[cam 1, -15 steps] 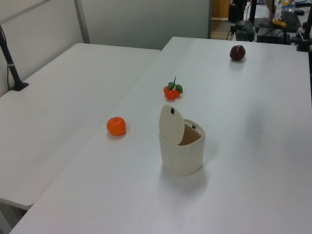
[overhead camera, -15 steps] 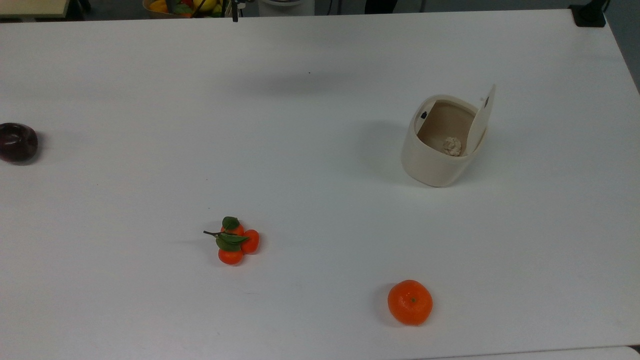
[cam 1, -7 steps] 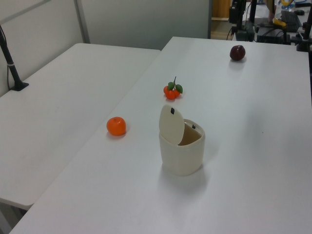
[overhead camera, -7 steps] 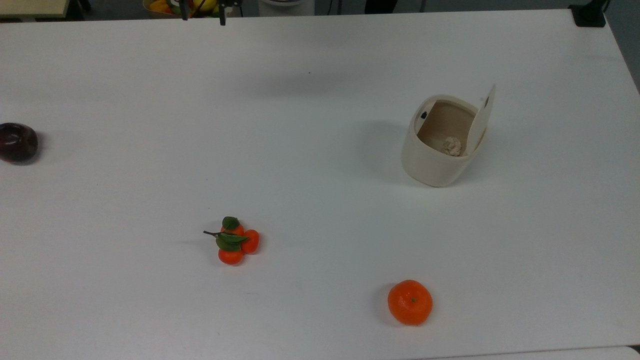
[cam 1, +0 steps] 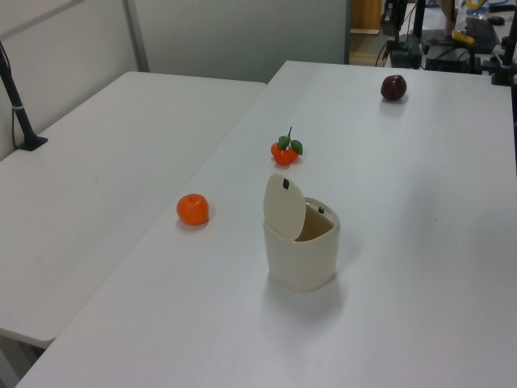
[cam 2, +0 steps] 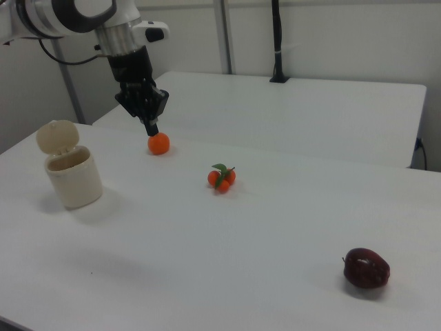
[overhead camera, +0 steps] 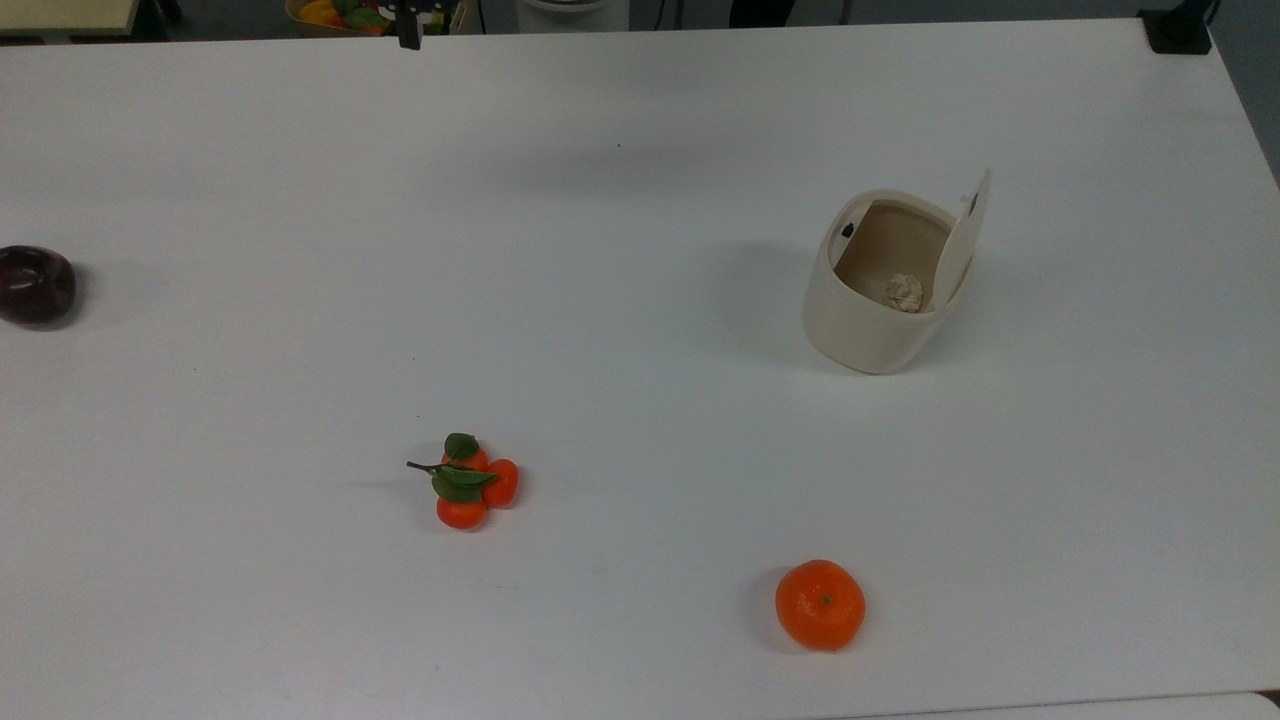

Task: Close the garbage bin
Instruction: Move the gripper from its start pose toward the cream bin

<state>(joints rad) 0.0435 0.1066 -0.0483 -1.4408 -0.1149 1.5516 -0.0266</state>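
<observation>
Motion at the top view's upper edge: my gripper [overhead camera: 408, 40] has shifted left there, fingers seemingly clenched on nothing. Nothing else has changed. The garbage bin [overhead camera: 880, 300] sits right of centre on the bench [overhead camera: 600, 250], its lid [overhead camera: 962, 240] upright, closing not yet begun.
</observation>
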